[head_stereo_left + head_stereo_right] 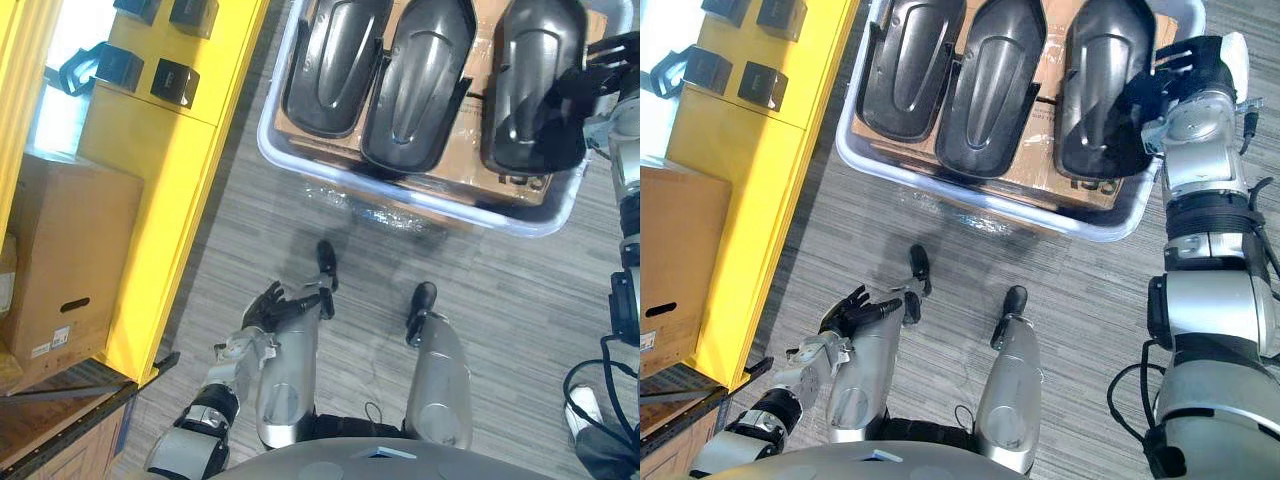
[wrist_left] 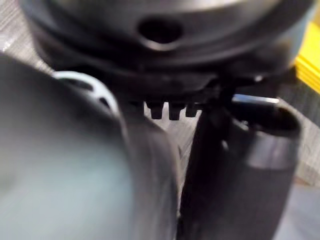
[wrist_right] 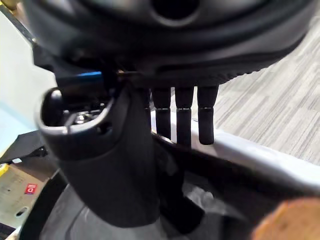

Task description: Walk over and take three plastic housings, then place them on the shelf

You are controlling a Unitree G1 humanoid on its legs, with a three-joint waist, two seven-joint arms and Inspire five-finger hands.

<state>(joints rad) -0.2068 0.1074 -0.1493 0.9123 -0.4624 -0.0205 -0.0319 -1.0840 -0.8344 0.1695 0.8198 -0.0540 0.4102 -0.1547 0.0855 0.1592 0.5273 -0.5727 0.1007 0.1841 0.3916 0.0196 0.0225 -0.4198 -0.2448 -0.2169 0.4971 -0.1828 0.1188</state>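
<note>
You have open floor (image 1: 240,240) between the yellow shelf (image 1: 175,190) and the bin (image 1: 268,150), and the housings lie open from above. The left housing (image 1: 912,65) and middle housing (image 1: 990,85) nearly touch. A strip of cardboard (image 1: 1048,60) shows between the middle one and the right housing (image 1: 1100,90). Your right hand (image 1: 1190,70) takes up the room at the bin's right wall.

Three housings (image 1: 335,60), one bin (image 1: 470,208), one cardboard box (image 1: 60,260).

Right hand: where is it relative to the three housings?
Eye views show the right hand at the right end of the grey bin, at the right edge of the rightmost plastic housing, fingers straight.
</note>
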